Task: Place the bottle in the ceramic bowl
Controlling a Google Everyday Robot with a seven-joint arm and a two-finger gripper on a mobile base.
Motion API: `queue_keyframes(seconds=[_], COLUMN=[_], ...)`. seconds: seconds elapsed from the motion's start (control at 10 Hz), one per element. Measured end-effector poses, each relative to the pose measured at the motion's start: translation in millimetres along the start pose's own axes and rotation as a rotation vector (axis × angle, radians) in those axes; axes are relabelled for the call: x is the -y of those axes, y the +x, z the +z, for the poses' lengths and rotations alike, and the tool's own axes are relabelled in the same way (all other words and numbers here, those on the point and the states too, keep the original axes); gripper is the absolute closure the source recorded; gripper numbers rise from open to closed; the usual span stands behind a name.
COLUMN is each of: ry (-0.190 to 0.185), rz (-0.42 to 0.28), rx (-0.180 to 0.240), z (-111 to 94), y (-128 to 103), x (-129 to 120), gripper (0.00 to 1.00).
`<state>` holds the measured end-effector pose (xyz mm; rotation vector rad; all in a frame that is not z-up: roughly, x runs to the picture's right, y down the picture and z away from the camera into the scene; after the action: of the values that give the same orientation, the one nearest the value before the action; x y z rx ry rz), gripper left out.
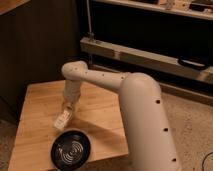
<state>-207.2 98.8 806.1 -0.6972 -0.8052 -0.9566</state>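
Pincer [66, 111] fingertips blurred against the bottle [62, 120]; ceramic bowl [71, 149] rim near the bottom edge.

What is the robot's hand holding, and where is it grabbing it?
The gripper, low over the wooden table, is shut on the white bottle, at its upper end.

Wooden table [40, 107], glossy ceramic bowl [71, 149]

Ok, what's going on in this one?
A white robot arm reaches down over a wooden table. Its pincer is shut on the bottle, a small white one tilted just above the tabletop. The ceramic bowl sits empty near the table's front edge, just below the bottle, so the placing is not yet done.
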Motion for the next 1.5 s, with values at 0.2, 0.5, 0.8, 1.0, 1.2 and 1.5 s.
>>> queue_keyframes(seconds=[0.2, 0.5, 0.8, 1.0, 1.2, 1.5], ry=[0.029, 0.028, 0.024, 0.011, -0.002, -0.026], rz=[-0.022, -0.056, -0.128, -0.172, -0.189, -0.200], rx=[-0.008, 0.021, 0.073, 0.093, 0.090, 0.019], z=[-44.8, -71.8, -54.5, -41.1, -39.3, -41.0], y=[-10.4, -31.0, -57.8, -79.0, -90.3, -99.7], x=[2.8, -4.5, -21.0, -33.6, -50.6, -59.8], gripper=[1.00, 1.00, 1.00, 1.00, 1.00, 0.90])
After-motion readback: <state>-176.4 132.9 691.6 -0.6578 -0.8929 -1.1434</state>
